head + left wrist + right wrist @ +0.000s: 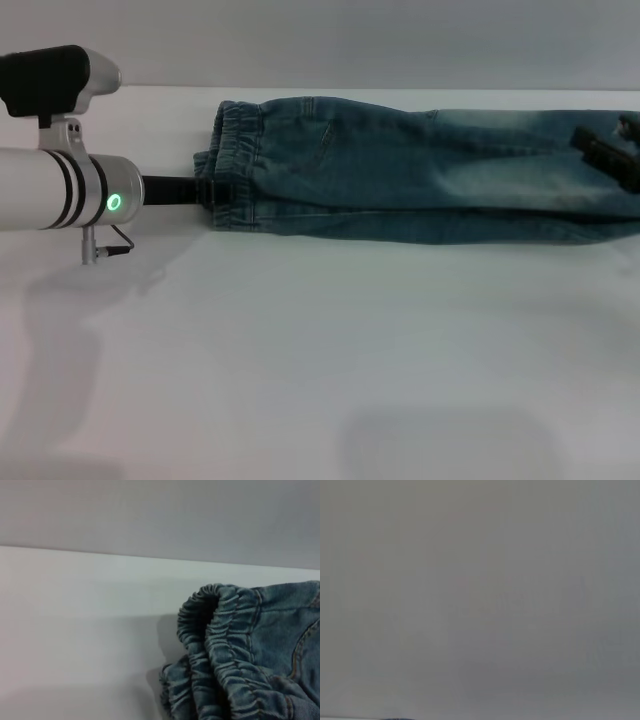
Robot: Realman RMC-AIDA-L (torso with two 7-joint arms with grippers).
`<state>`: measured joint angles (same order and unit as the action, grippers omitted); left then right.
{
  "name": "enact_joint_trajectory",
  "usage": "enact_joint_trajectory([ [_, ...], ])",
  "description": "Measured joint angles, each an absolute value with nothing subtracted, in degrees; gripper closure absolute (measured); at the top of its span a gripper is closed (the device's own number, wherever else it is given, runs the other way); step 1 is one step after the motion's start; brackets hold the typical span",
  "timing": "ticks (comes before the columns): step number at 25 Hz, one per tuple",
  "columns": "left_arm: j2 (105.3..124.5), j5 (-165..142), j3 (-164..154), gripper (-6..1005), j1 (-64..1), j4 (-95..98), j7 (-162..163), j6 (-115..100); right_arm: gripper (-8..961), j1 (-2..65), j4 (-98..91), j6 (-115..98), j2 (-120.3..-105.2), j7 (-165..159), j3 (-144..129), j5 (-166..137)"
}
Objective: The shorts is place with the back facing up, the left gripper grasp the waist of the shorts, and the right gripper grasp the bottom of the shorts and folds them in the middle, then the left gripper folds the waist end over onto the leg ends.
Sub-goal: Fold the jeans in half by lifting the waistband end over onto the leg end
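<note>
Left gripper (205, 190) closing on the waist of the shorts (232, 165); right gripper (605, 152) on far end, open; bare table (320, 360) in front.

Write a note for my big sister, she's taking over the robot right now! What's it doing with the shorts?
Left gripper: at the waist of the shorts, fingers on the elastic band; still open, closing.
Right gripper: over the leg end at the far right; it is open.
The shorts lie at the back of the white table, already folded lengthwise into one strip.
Left to do: fold the waist end over onto the leg ends.
</note>
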<state>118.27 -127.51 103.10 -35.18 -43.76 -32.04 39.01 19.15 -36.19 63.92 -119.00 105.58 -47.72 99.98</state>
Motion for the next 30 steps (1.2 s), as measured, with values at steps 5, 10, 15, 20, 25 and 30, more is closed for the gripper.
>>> enact_joint_trajectory([
  [5,118.3,-126.7,102.4,439,-34.9,-43.9,-32.1,38.9,226,19.4,-36.4,64.0,-118.94,105.0,-47.7,100.0],
  [10,118.3,-126.1,102.3,595,-34.9,-44.1,-32.1,38.9,230,19.3,-36.7,64.0,-118.92,105.0,-47.7,100.0],
  [15,118.11,-124.0,102.3,726,-34.1,-46.3,-32.2,39.4,235,19.3,-36.8,64.0,-118.98,105.6,-47.7,100.0],
  [20,118.22,-123.5,102.3,828,-32.8,-50.3,-32.2,40.8,239,19.6,-36.4,63.5,-119.13,106.4,-47.7,100.0],
  [25,118.22,-121.3,102.1,904,-29.9,-57.5,-32.0,43.6,243,19.9,-35.9,63.3,-119.16,107.1,-47.8,100.0],
  [30,118.16,-117.6,99.6,923,-25.4,-68.5,-31.6,45.6,341,20.2,-35.5,60.9,-119.18,108.4,-47.3,100.5],
])
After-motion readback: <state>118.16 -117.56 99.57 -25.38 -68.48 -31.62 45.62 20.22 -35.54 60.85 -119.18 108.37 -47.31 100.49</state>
